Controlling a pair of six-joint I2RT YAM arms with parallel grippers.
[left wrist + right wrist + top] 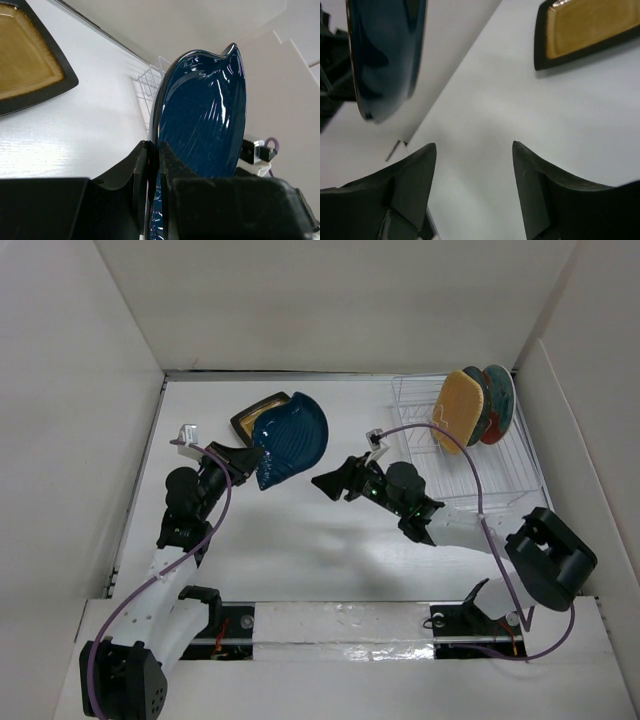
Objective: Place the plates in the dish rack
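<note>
White walls box in a white worktop (pixel 300 560), and the white wire dish rack (pixel 510 475) sits in its far right corner with the tan wooden plate (pixel 460 405), the dark teal plate (pixel 483 412) and the red patterned plate (pixel 500 398) standing in it.

My left fingers (pixel 131 175) are clamped on the rim of the small glossy blue plate (pixel 292 436), held clear of the worktop near the far edge, left of centre. My right fingers (pixel 415 170) stand apart and empty, aimed at it from the rack side.

The grip is only a narrow pinch on a slick glaze, so I judge the plate could pivot or slide out, more so if my right fingers knock it. It would then land on the black-rimmed square plate with the mustard centre (pixel 252 417) lying just beneath.

The blue plate's long axis runs straight out from my left fingers toward the far right, broad rounded end leading, hollow face turned up and rackward.
</note>
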